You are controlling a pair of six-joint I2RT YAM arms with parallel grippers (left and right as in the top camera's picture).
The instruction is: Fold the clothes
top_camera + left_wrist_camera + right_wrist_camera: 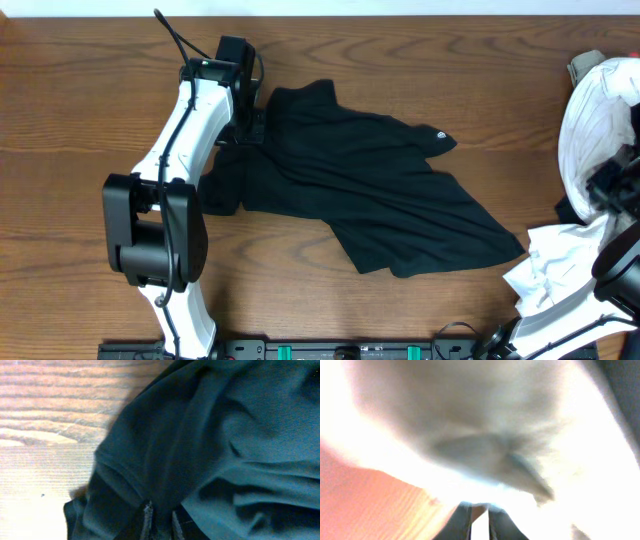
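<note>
The black shirt (380,200) lies crumpled and partly spread in the middle of the wooden table, with its small white round logo (440,135) facing up near the right shoulder. My left gripper (250,122) is at the shirt's upper left edge. In the left wrist view its fingers (161,517) are pressed together with a fold of the dark fabric (225,435) between them. My right gripper (480,515) is far to the right, away from the shirt. Its fingers are nearly together, right against white cloth (470,420), and that view is blurred.
A pile of white clothes (600,100) lies at the right edge, with more white cloth (550,270) at the lower right next to the shirt's hem. The right arm (615,185) stands among them. Bare wood (60,120) lies left of the left arm.
</note>
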